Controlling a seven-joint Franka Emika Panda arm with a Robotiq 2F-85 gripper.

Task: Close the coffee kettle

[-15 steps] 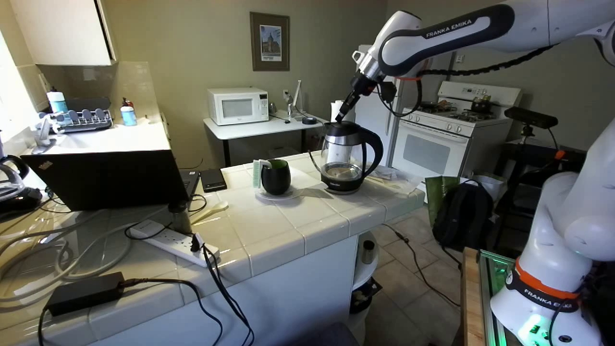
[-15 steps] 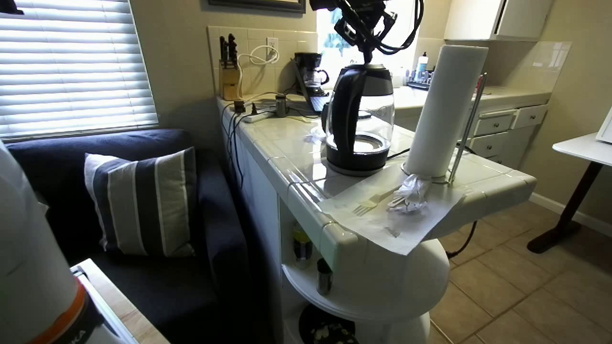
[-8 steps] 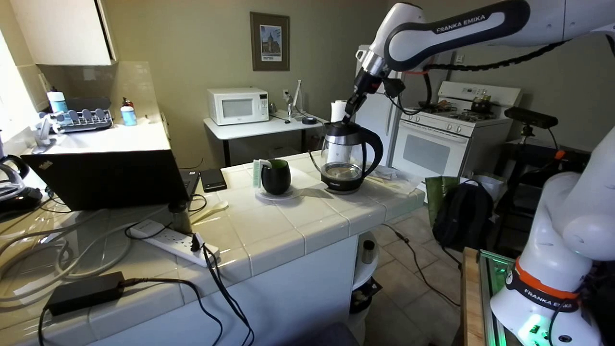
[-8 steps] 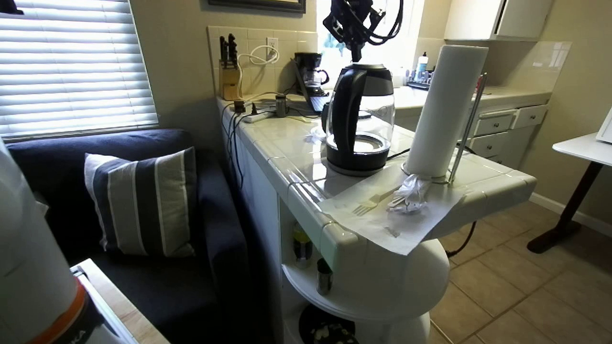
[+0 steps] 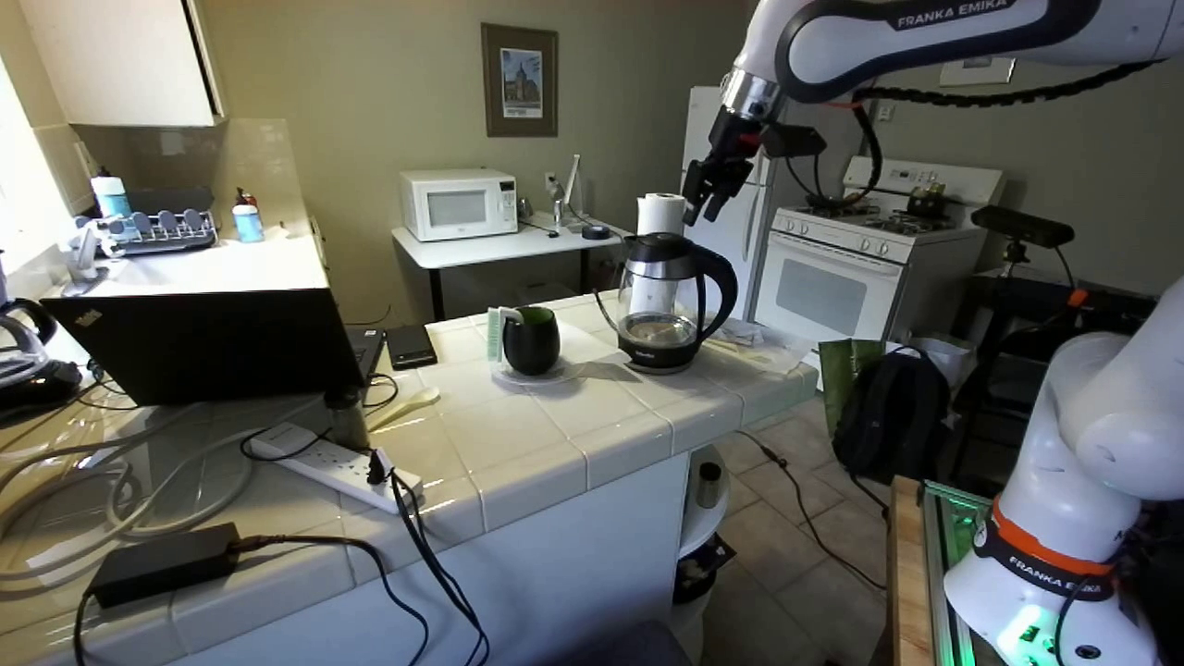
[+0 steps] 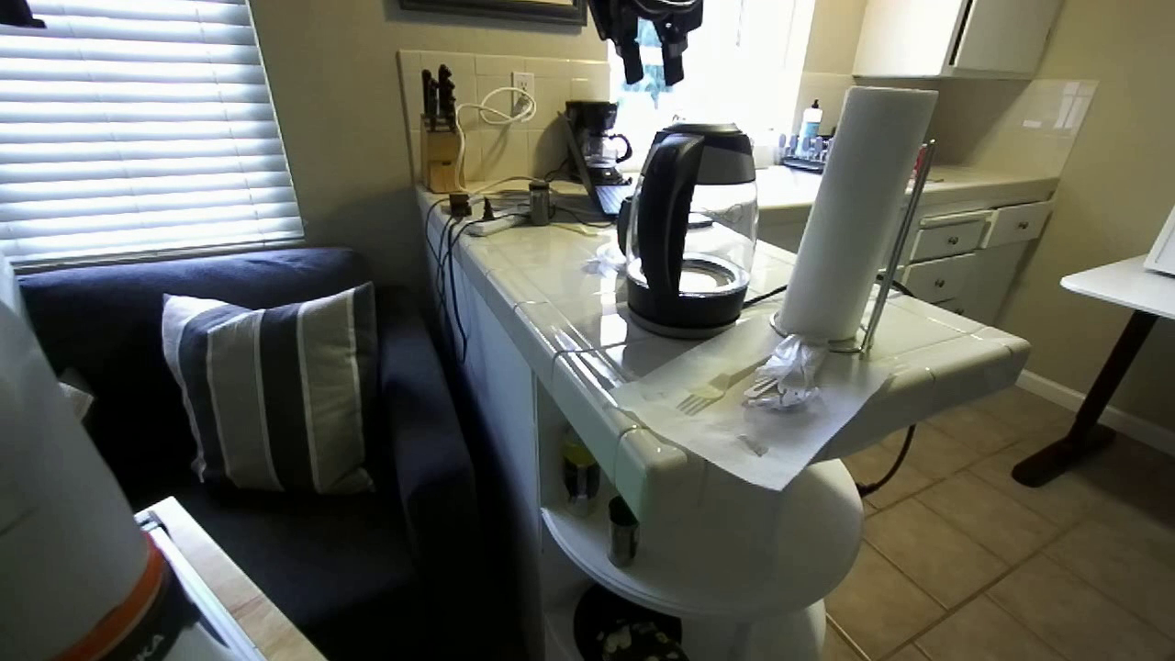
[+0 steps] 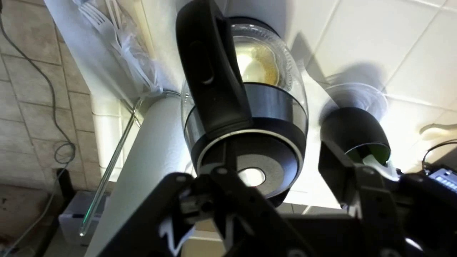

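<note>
The coffee kettle (image 5: 660, 270), a glass carafe with a black handle and dark base, stands upright on the tiled counter in both exterior views. Its black lid (image 7: 276, 162) lies down flat in the rim, as the wrist view shows from above. My gripper (image 5: 700, 218) hangs in the air above the kettle, toward the handle side, apart from it. Two separated fingertips show in an exterior view, where the gripper (image 6: 654, 79) is above and left of the lid. Nothing is between the fingers, which stand open.
A paper towel roll (image 6: 858, 216) on a metal stand rises close beside the kettle. A black mug (image 5: 532, 340) sits on the kettle's other side. A plastic fork (image 6: 705, 397) and wrapped cutlery lie near the counter edge. A laptop (image 5: 199, 347) and cables are farther along.
The gripper has lifted from the lid, where its tips were at or close to the top, and drawn back toward the handle side. Its fingers have spread apart. The kettle has stayed put.
</note>
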